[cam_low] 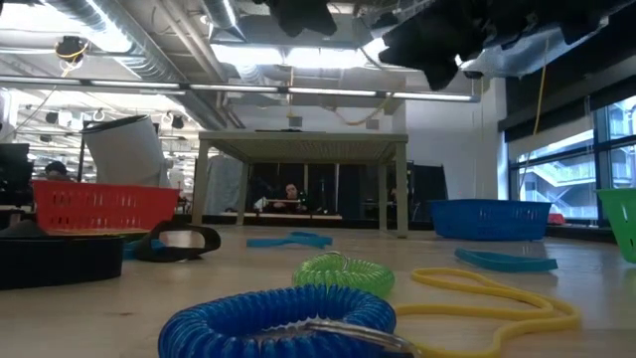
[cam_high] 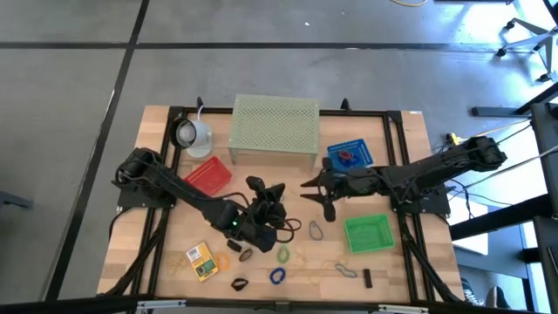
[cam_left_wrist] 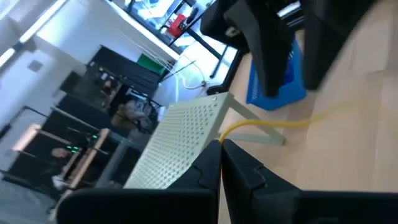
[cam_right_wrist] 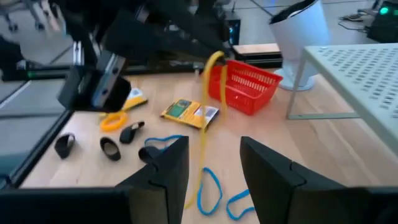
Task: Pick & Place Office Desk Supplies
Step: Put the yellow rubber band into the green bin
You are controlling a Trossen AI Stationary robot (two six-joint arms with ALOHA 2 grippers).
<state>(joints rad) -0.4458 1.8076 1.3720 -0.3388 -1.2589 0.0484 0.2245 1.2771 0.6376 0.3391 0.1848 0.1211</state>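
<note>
High view: left hand (cam_high: 261, 194) mid-table, right hand (cam_high: 316, 194) just beside it. Left wrist view: fingers (cam_left_wrist: 239, 165) pinched on a yellow band (cam_left_wrist: 273, 123). Right wrist view: right hand (cam_right_wrist: 214, 165) part open, empty; band (cam_right_wrist: 204, 112) hangs above the table (cam_right_wrist: 323, 134)

Both arms are matte black, built of chunky jointed segments with black cables trailing from their bases, each ending in a left tool (cam_high: 272, 194) or right tool (cam_high: 319, 194) with two flat, dark, blunt-tipped fingers.
</note>
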